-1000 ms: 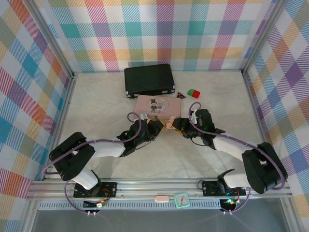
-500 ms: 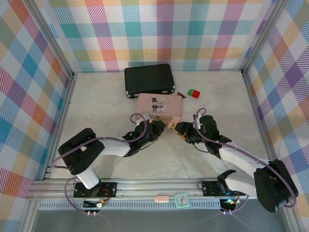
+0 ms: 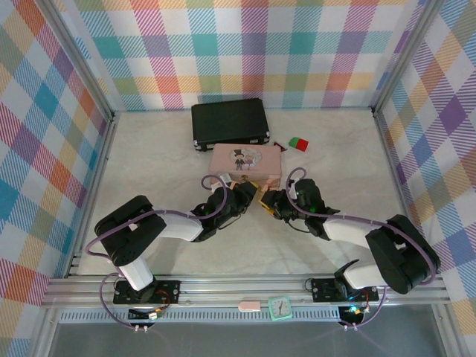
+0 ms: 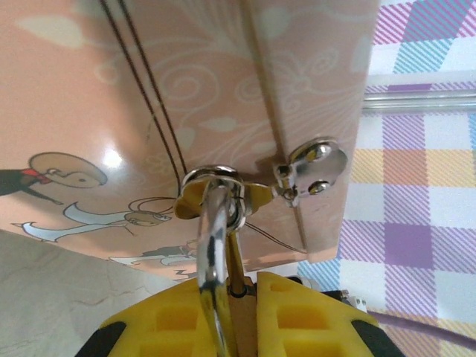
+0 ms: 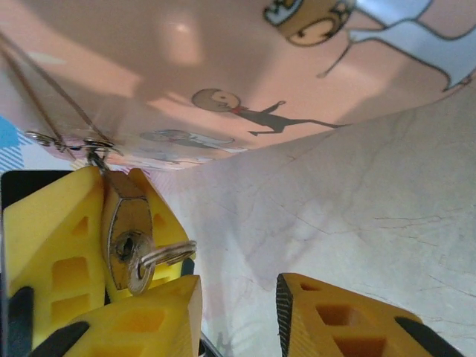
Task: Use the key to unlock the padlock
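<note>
Brass-gold and small, the padlock [image 5: 123, 212] hangs from the metal clasp [image 4: 312, 165] on the near side of the pink box [image 3: 245, 160]. Its silver shackle [image 4: 211, 253] is threaded through the clasp's loop. The left hand [image 4: 230, 290] has its yellow fingers pressed together on the padlock, one on each side.

In the right wrist view the padlock's keyhole end faces the camera. The key [image 5: 141, 269] sits at that end with a thin silver ring [image 5: 169, 254] on it; how deep it goes in cannot be told. The right hand [image 5: 238, 316] is just beside it, fingers spread, with bare worktop showing between them. One finger is close under the key, though contact cannot be told.

The pale, veined worktop [image 3: 149, 171] lies open to the left and right of the box, and between the arms and the near aluminium rail [image 3: 238, 286]. Checked walls [image 3: 44, 134] close it off on three sides. A black case [image 3: 229, 120] lies just behind the box. The red and green blocks [image 3: 297, 142] sit near the box's far right corner.

The box lid carries a print of cartoon figures, and its side has pale swirls. A small clock [image 3: 280, 306] stands by the near rail, its face too small to read.
</note>
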`<action>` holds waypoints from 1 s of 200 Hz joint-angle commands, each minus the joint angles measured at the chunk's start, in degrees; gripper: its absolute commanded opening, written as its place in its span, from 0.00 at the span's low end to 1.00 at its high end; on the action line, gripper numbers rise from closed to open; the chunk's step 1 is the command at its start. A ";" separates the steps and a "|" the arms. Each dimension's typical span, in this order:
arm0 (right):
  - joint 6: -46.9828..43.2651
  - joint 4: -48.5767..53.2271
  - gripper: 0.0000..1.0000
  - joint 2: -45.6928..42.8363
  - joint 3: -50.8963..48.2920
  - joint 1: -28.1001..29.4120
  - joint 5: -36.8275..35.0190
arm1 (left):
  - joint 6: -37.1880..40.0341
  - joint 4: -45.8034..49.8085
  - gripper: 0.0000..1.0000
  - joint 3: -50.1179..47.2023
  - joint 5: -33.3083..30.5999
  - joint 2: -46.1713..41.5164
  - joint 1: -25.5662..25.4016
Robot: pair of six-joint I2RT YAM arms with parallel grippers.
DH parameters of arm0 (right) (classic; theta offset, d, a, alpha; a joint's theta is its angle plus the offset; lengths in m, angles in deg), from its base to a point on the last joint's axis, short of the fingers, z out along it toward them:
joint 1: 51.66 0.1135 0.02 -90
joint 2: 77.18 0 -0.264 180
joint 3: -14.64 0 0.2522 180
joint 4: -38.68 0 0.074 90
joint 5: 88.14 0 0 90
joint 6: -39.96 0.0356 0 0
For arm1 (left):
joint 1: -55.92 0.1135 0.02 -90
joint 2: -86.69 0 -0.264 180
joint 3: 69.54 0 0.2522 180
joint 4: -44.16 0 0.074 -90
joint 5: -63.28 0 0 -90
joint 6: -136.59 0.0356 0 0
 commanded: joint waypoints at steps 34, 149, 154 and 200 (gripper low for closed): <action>-0.07 -2.03 0.31 -5.83 -1.32 0.02 -5.44 | -1.47 -7.57 0.00 0.33 0.52 1.26 -0.66; 3.13 -9.41 0.25 -0.82 -0.74 0.02 -4.21 | -1.92 -8.91 0.00 0.23 1.12 1.45 -0.72; 3.30 -9.83 0.25 -0.54 -0.76 0.02 -4.07 | -1.92 -9.01 0.00 0.20 1.23 1.53 -0.74; 3.61 -11.25 0.11 1.00 -0.27 -0.02 -3.58 | -1.93 -9.98 0.00 -0.10 1.49 1.59 -0.79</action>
